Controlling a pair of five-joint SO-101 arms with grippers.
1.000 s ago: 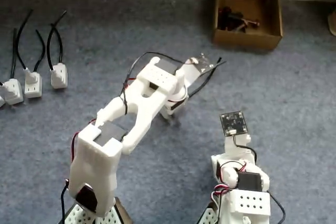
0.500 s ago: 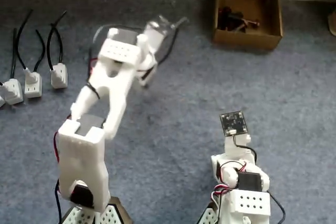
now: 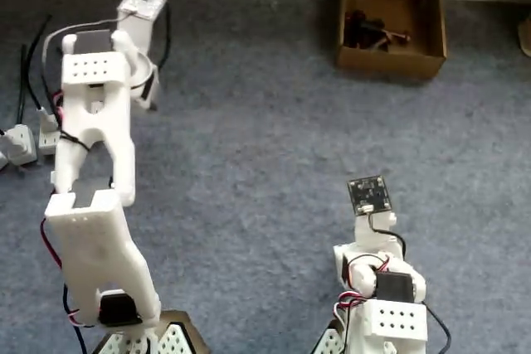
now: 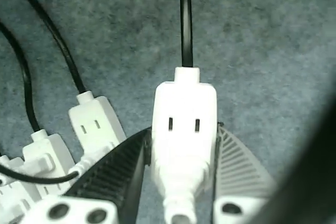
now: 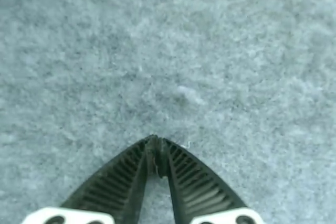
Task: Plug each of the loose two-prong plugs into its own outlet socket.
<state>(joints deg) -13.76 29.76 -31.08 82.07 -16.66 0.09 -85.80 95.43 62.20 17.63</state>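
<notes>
Snugly inside left hand [image 4: 182, 130], outlet socket [image 4: 184, 106]

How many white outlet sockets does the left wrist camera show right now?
4: the held socket in the left gripper, a second socket beside it on the carpet, a third socket next along, a fourth socket cut off at the picture's edge. More may be hidden.

— How many outlet sockets [image 4: 184, 124] are counted?
— Three are made out, with a second [image 4: 94, 121] and a third [image 4: 46, 153]; more at the edge cannot be told.
— And otherwise?
— Two arms are counted, a left arm [image 3: 91, 122] and a right arm [image 3: 390, 317], and one cardboard box [image 3: 390, 64].
</notes>
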